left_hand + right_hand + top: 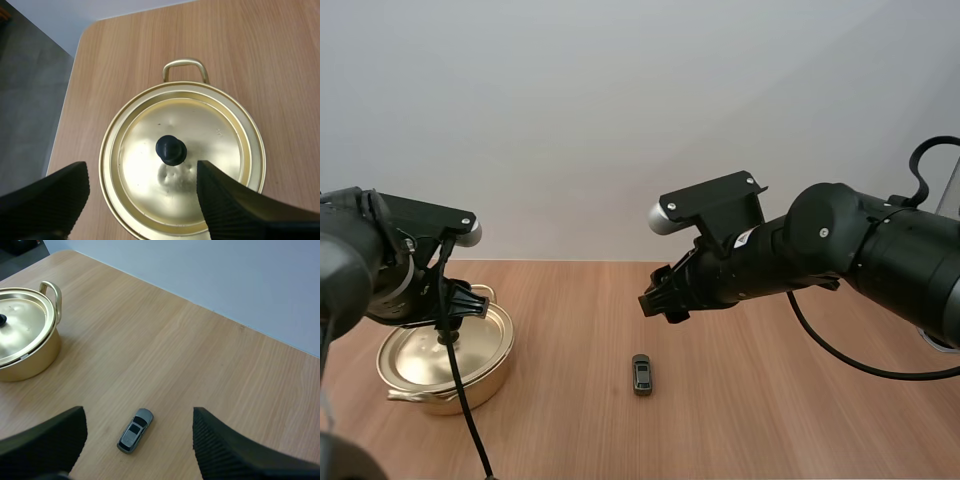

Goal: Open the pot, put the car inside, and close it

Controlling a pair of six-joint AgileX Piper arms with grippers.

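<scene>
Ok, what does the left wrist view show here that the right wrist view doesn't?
Left wrist view: the whole lid from above, its black knob between the open left fingers.
Right wrist view: the car lying between and just past the open right fingers, well apart from the pot, whose side wall shows.
Both: the gold pot with its lid on, a loop handle, and the wooden table.

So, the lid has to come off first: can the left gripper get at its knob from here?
Probably yes. The left gripper hangs open over the lid, its fingers spread wider than the black knob below, and nothing lies in between.
</scene>
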